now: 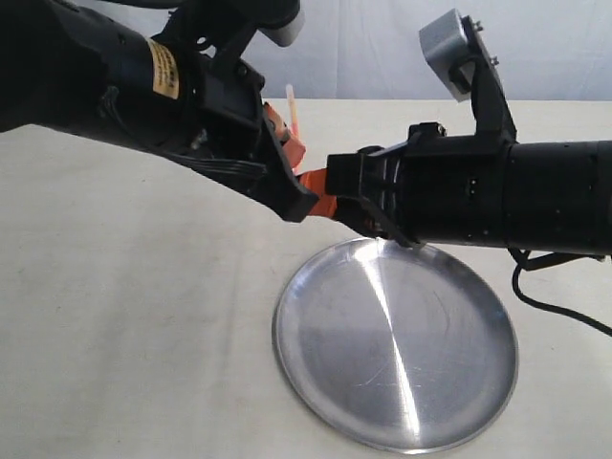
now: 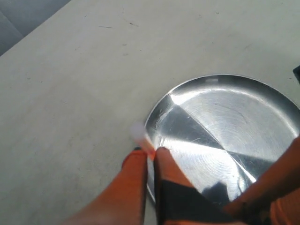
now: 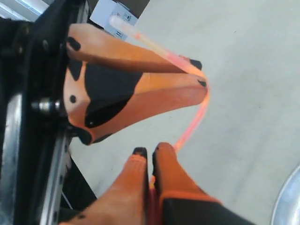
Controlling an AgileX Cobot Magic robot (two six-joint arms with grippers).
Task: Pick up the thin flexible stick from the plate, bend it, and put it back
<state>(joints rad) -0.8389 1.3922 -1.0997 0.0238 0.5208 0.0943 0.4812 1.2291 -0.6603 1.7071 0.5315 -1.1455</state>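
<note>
Two robot arms hold the stick (image 3: 201, 110) in the air over the plate (image 1: 397, 354), at the part of its rim nearest the left arm; nothing lies on the plate itself. The right fingers (image 3: 171, 173) are clenched on the stick's red end, and the left fingers (image 3: 154, 96) are pinched shut on it farther along, their tips just beside the right pair and turned across them. Between the two grips the stick is bowed into a tight arc that swings out past the left fingertips, so it has no single straight axis here. Beyond the left grip it runs straight again, and its pale free end points up and away from the plate. In the left wrist view that end is only a blur at the fingertips, right over the plate's rim. The bend appears to be made or nearly made, which would leave the return as the remaining step. That move turns on one relation: the plate's middle lies below the held stick and off toward the right arm's side, with bare tabletop (image 1: 143, 335) beneath the left arm. Both arms are equally close to the stick, since each grips it. The right arm reaches in across the plate and looks better placed to carry it down. The arc may spring straight once either pair of fingers lets go.
</note>
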